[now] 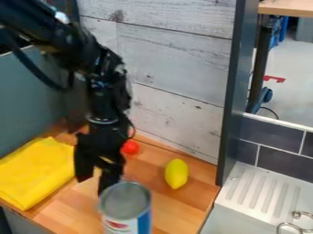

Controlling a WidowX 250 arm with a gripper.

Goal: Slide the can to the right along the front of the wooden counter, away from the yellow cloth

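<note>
The black two-finger gripper hangs over the wooden counter, its claw apart. Nearest is an upright metal can, low in the view; contact cannot be determined. Its white, blue and red label bears illegible print. Folded yellow cloth lies left, a red round object behind, a yellow lemon right.

My arm slants in from the upper left and bends downward at the wrist. My gripper hangs with its fingers apart.
</note>
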